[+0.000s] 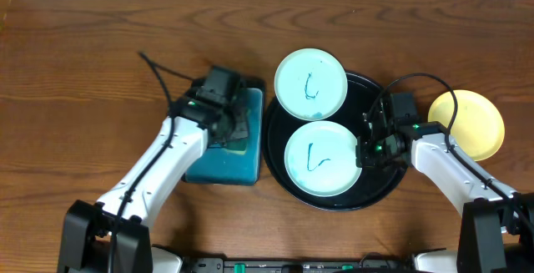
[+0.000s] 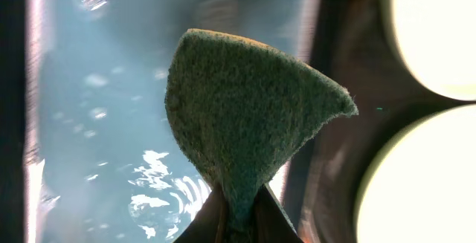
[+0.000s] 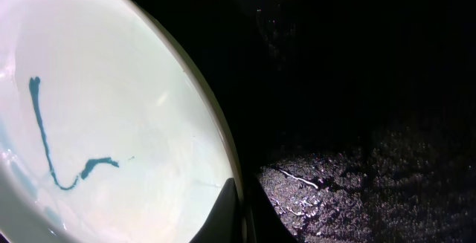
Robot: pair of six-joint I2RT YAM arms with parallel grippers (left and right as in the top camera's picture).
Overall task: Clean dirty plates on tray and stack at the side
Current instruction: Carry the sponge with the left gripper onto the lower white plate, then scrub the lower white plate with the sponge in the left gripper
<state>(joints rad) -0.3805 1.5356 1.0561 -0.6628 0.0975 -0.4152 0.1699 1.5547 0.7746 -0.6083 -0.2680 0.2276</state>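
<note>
Since the near plate (image 1: 323,158) is round, it has no long axis. It lies flat and face up inside the tray (image 1: 380,191), its teal scribble showing. The far plate (image 1: 310,83), also marked, sits the same way but overhangs the tray's back rim. The yellow plate (image 1: 476,131) lies on the table (image 1: 83,73) right of the tray, apart from it, with no mark I can see; I take that as the stacking spot.

The right gripper (image 3: 239,213) is at the near plate's right edge. Its fingers are drawn together on the rim, seemingly pinching it, probably to steady the plate for wiping.

The left gripper (image 2: 236,221) is clamped on a folded sponge (image 2: 245,117), whose broad end points away from the fingers. It hangs over the blue tray (image 2: 97,124), whose floor glints wet, likely so that the sponge can be dampened.
</note>
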